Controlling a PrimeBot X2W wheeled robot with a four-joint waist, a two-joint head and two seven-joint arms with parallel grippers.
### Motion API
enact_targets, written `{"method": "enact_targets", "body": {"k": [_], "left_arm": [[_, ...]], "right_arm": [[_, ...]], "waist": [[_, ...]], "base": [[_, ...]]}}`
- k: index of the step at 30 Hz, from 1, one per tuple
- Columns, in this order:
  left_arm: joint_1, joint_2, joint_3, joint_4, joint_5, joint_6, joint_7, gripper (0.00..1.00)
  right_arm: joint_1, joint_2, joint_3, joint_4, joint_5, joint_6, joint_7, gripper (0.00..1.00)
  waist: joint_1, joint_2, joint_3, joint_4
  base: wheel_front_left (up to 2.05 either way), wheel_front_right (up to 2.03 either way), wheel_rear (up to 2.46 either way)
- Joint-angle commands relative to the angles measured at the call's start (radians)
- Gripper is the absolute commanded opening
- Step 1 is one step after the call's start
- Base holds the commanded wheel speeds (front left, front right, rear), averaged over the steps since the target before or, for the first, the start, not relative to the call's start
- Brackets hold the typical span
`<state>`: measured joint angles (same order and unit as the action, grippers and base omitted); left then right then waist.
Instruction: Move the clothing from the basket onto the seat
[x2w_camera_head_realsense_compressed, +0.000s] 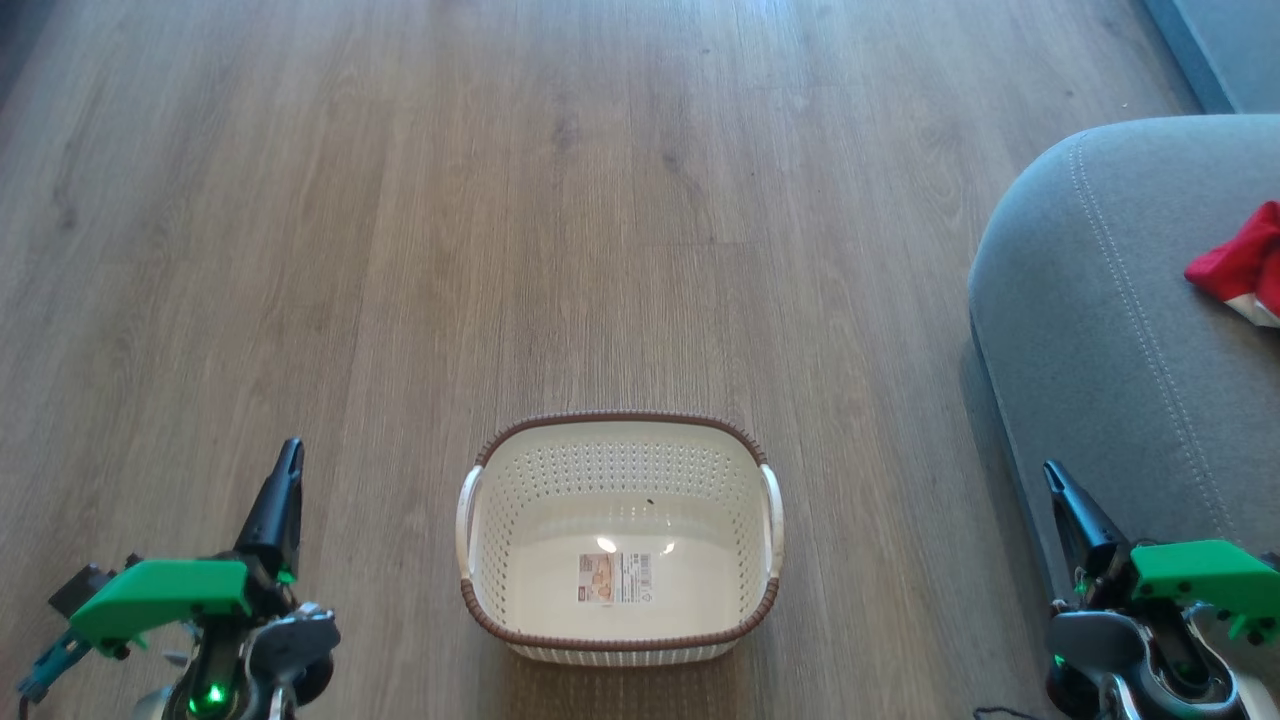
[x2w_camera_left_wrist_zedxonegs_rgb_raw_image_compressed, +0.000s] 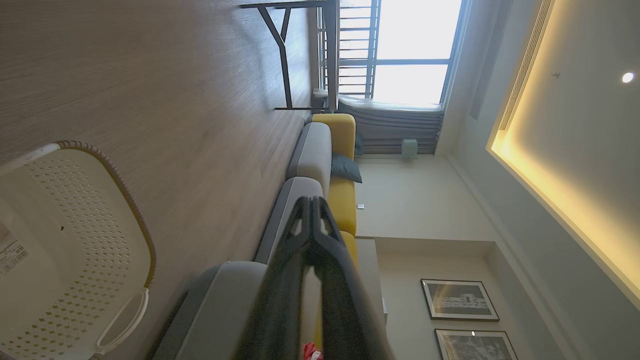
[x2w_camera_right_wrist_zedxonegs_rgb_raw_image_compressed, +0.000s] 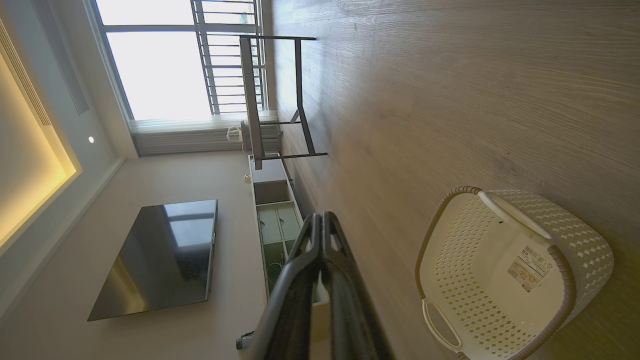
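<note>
The cream basket (x2w_camera_head_realsense_compressed: 620, 440) with its brown rim stands on the wood floor, holding nothing but its bottom label. Red clothing (x2w_camera_head_realsense_compressed: 1240, 262) with a white edge lies on the grey seat (x2w_camera_head_realsense_compressed: 1100, 330) at the right edge of the head view. My left gripper (x2w_camera_head_realsense_compressed: 290, 455) is shut at the lower left, well left of the basket. At the lower right my right gripper (x2w_camera_head_realsense_compressed: 1052, 475) is shut beside the seat's front edge. The basket (x2w_camera_left_wrist_zedxonegs_rgb_raw_image_compressed: 75, 250) and a speck of red clothing (x2w_camera_left_wrist_zedxonegs_rgb_raw_image_compressed: 311, 351) appear in the left wrist view; the basket (x2w_camera_right_wrist_zedxonegs_rgb_raw_image_compressed: 505, 280) also lies in the right wrist view.
Bare wood floor (x2w_camera_head_realsense_compressed: 560, 200) stretches beyond the basket. The left wrist view takes in a sofa row with a yellow back (x2w_camera_left_wrist_zedxonegs_rgb_raw_image_compressed: 342, 165) and a dark-legged table (x2w_camera_left_wrist_zedxonegs_rgb_raw_image_compressed: 300, 55). A black TV (x2w_camera_right_wrist_zedxonegs_rgb_raw_image_compressed: 160, 257) and a low cabinet (x2w_camera_right_wrist_zedxonegs_rgb_raw_image_compressed: 275, 220) line the wall in the right wrist view.
</note>
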<state>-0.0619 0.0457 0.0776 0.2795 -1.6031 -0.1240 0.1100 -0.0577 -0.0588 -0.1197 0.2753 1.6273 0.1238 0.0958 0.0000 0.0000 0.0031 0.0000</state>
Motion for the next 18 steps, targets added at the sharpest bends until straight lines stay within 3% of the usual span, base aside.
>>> {"method": "enact_targets", "body": {"k": [1,18], "left_arm": [[-0.046,0.004,0.036,-0.034,-0.005,-0.007,0.003,0.00],[-0.046,0.004,0.036,-0.034,-0.005,-0.007,0.003,0.00]], "right_arm": [[-0.049,0.000,0.018,-0.031,-0.009,0.007,0.008,0.00],[-0.049,0.002,0.015,-0.031,-0.011,0.007,0.010,0.00]], "waist": [[0.0000,0.0000,0.000,0.000],[0.0000,0.0000,0.000,0.000]], "base": [[0.00,0.00,0.00],[0.00,0.00,0.00]]}}
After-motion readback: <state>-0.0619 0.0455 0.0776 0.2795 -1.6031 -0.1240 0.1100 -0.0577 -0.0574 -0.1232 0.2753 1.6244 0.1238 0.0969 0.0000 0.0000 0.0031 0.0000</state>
